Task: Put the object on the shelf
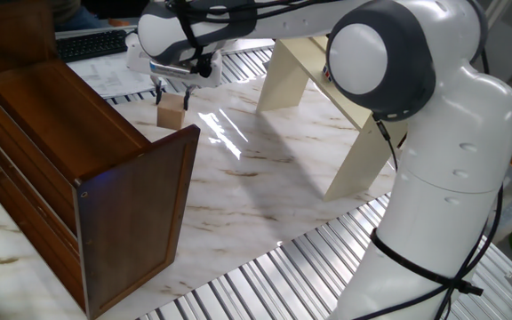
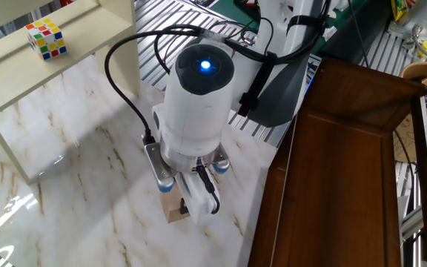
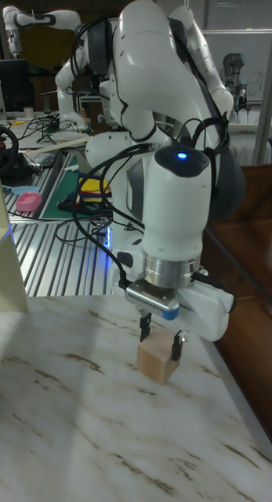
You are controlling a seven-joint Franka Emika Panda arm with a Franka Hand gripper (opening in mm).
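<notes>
The object (image 3: 157, 359), a small plain tan wooden cube, is held above the marble table close to the shelf; it also shows as the cube (image 1: 171, 113) and, half hidden under the wrist, the cube (image 2: 172, 209). My gripper (image 3: 161, 336) points straight down over it. The fingers are spread to about the cube's width, with their tips level with its top edge on either side. They are clamped on its faces. The shelf (image 1: 69, 151), a dark reddish-brown wooden cabinet with a flat top (image 2: 347, 185), stands right beside the cube.
A cream-white slanted open stand (image 1: 327, 98) sits farther along the table, carrying a Rubik's cube (image 2: 46, 39). My arm's white base (image 1: 452, 178) fills one side. Metal slats (image 1: 265, 284) border the marble, and cables hang around the wrist.
</notes>
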